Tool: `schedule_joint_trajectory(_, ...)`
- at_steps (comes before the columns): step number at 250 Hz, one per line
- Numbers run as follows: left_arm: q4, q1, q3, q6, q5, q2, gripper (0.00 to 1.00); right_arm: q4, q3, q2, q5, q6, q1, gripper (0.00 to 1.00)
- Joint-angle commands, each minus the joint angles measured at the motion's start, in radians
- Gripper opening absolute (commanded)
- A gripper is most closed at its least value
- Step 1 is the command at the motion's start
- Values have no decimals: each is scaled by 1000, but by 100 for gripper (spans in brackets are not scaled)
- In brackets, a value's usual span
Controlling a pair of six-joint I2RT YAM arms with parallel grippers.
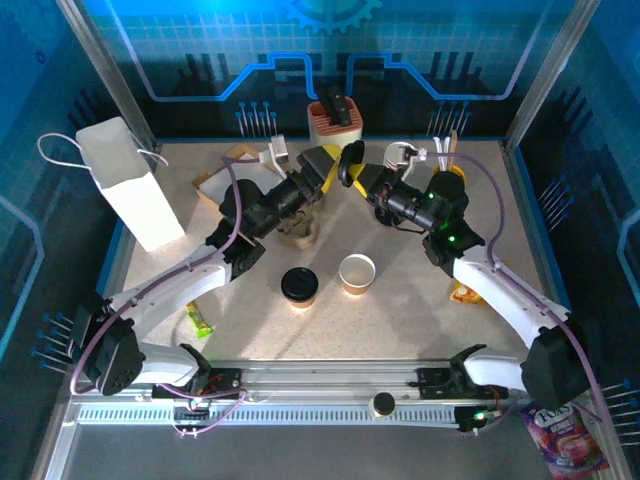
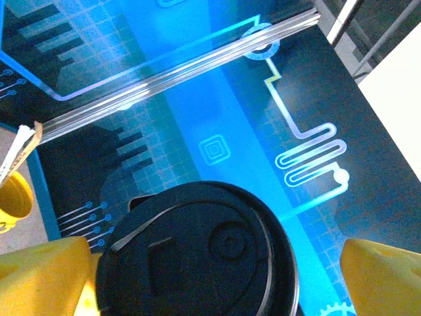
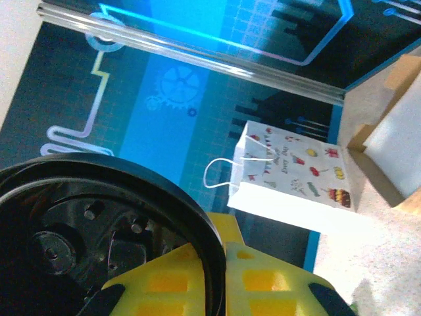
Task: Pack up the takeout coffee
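Right gripper (image 3: 220,284) pinches the rim of a black lid (image 3: 99,224), underside toward its camera. Left gripper (image 2: 210,280) stands wide, yellow fingers (image 2: 46,280) either side of a lid top (image 2: 197,257) — the same lid or not, I cannot tell. The right wrist catches a white paper bag (image 3: 296,174) with printed pictures, its lettering unreadable. The top view counts one lidded takeout coffee (image 1: 299,285) at lower centre and one open cup (image 1: 357,272) just beside it.

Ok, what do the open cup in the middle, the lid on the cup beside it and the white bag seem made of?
Open cup: probably paper, matte tan wall, white inside. Lid: likely plastic, black with a faint sheen. White bag: paper by its look, matte, stiff flat sides with sharp folds, thin cord handles.
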Motion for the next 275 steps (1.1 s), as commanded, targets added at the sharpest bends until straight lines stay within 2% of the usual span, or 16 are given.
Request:
schedule_joint_trajectory(1,25,15,43,-2,14,26,97,117,10,20,-29,68,18,11)
schedule_joint_trajectory(69,34,83,53,61,132,35,97,188,19,53,-50,126,31,11)
schedule_joint_trajectory(119,30,98,84,67,208,53,98,218,31,69,-61,145,37,11)
schedule_joint_trajectory(203,22,109,112,88,252,76,98,285,40,102,-75,202,50,10)
schedule_joint_trajectory(275,42,109,97,63,249,76,90,304,46,114,-69,211,55,10)
